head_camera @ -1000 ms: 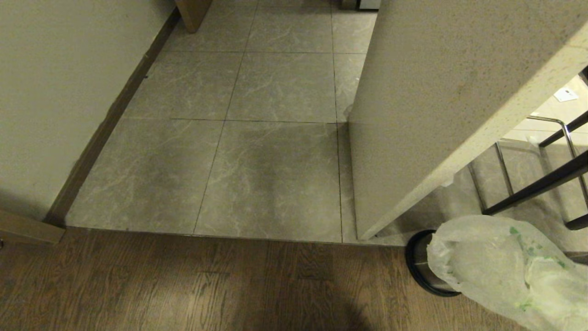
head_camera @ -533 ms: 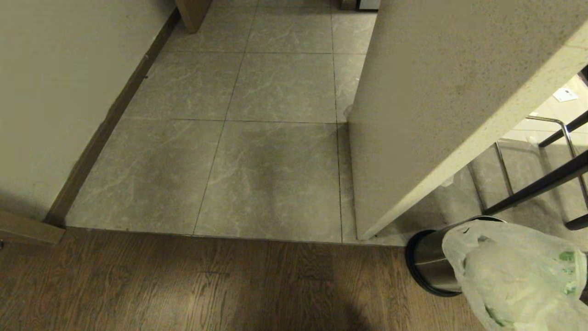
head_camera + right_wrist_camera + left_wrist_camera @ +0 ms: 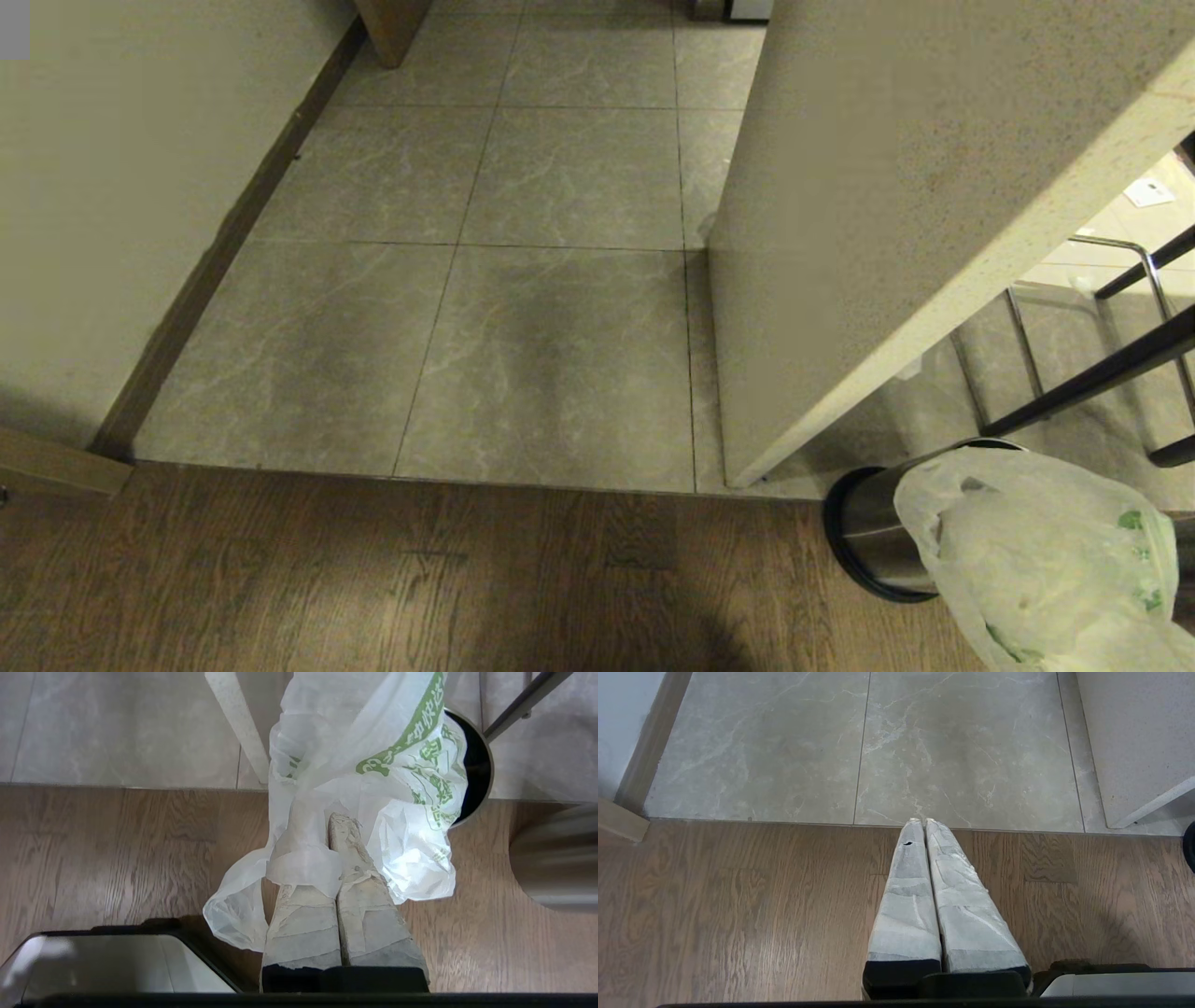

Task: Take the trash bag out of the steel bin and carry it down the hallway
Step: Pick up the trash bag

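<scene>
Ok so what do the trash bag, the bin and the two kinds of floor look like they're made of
Trash bag: thin translucent plastic, crinkled, green print.
Steel bin: apparently brushed metal, soft sheen, black rim and base.
Hallway floor: likely stone or ceramic tile, grey with pale veins and grout lines.
Near floor: wood-grain planks, possibly laminate.

Crinkly plastic trash bag (image 3: 1036, 551); brushed-steel bin (image 3: 868, 532)

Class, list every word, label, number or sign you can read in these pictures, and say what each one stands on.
Green printed characters on the trash bag, held by the right gripper: warped by the creased plastic, not readable.
Small white card or paper on the floor beyond the counter: too small to read.
Steel bin, floor tiles and left gripper: no text.
Nothing can be quoted.
</scene>
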Available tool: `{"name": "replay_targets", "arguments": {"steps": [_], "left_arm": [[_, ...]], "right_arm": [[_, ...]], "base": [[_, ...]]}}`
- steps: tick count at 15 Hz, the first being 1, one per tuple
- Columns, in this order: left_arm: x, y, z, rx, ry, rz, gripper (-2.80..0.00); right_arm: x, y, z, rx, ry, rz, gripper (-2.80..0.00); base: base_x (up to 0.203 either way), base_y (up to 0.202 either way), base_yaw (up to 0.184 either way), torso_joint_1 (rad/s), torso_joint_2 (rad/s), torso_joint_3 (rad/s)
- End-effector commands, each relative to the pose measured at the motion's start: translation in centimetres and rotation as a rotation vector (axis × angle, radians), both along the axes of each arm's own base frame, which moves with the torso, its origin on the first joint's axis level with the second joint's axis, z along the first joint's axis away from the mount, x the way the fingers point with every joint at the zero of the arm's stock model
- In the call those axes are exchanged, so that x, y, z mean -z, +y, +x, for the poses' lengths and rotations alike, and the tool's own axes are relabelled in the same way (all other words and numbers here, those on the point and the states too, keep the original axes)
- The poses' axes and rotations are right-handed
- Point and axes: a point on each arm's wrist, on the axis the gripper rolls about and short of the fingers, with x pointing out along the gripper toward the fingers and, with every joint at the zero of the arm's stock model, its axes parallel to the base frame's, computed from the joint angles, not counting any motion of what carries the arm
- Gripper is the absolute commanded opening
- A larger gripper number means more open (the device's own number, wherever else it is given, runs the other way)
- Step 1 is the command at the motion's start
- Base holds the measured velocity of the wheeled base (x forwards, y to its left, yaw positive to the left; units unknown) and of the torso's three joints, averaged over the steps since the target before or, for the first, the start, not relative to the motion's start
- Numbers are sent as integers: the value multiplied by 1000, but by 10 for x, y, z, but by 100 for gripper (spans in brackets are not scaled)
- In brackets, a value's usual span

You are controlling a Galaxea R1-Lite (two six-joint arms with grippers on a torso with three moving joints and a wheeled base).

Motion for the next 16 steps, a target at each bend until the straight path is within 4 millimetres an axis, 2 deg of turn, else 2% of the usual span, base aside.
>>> {"name": "replay_targets", "arguments": {"steps": [1,16], "left_arm": [[0,0,0,-1,2,-1,-280],[0,0,0,-1,0,1,-280]], "right_arm": [[1,0,0,-3,-4,-2,-280],[1,0,-1,-5,-8,-5,-280]], "base": [[0,0,0,0,0,0],[0,0,0,0,0,0]]}}
